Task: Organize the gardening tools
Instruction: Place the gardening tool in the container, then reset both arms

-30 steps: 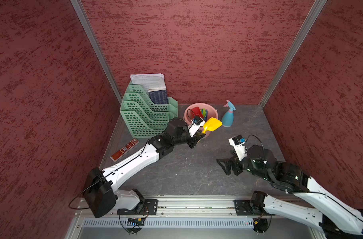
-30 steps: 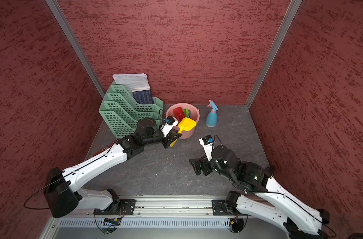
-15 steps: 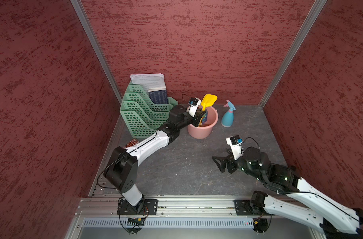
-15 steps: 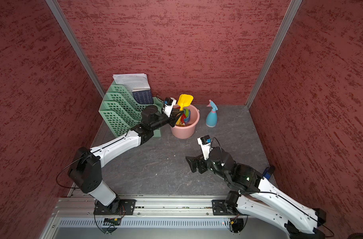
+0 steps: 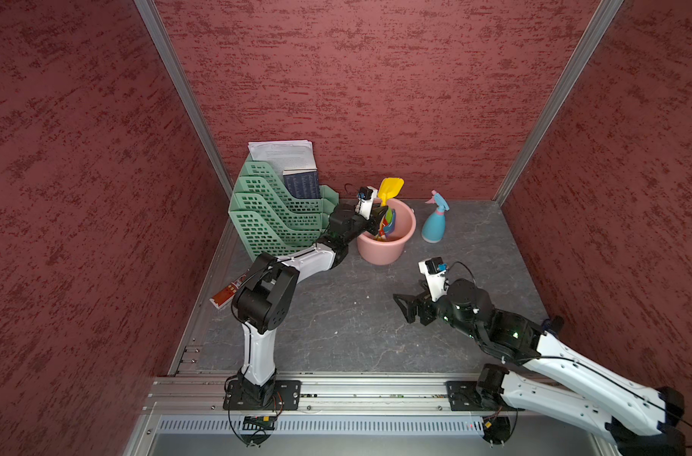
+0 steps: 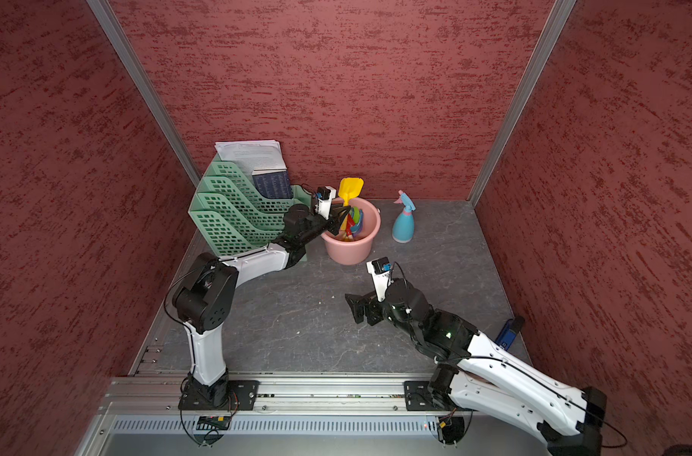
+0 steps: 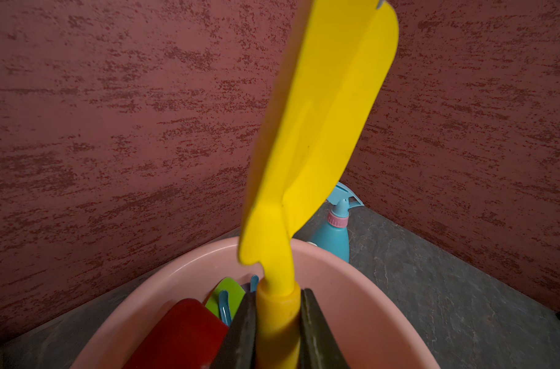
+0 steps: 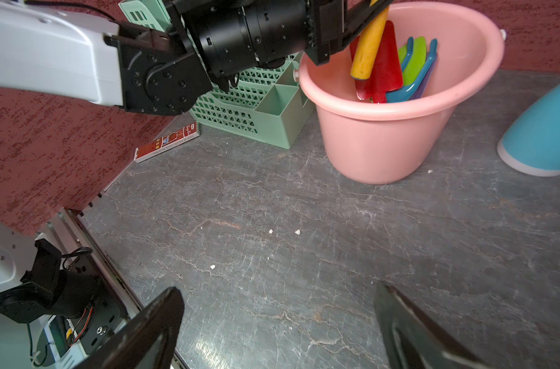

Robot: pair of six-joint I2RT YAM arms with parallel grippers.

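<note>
Scoop (image 7: 320, 127), yellow, clamped in left hand (image 7: 278, 298)

In a top view, the yellow plastic scoop (image 5: 391, 190) stood blade-up just above centre. The red plastic spade (image 8: 387, 64), green leaf trowel (image 8: 414, 60) and blue fork (image 8: 403, 92) leaned together below it. The light-blue spray bottle (image 5: 435, 223) stood upright to its right.

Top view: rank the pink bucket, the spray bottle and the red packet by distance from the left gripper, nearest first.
1. pink bucket: right under the left gripper, whose fingers grip the yellow scoop over its rim.
2. light-blue spray bottle: stands just beyond the bucket, on the robot's right.
3. red packet: lies flat by the left wall, farthest.
</note>
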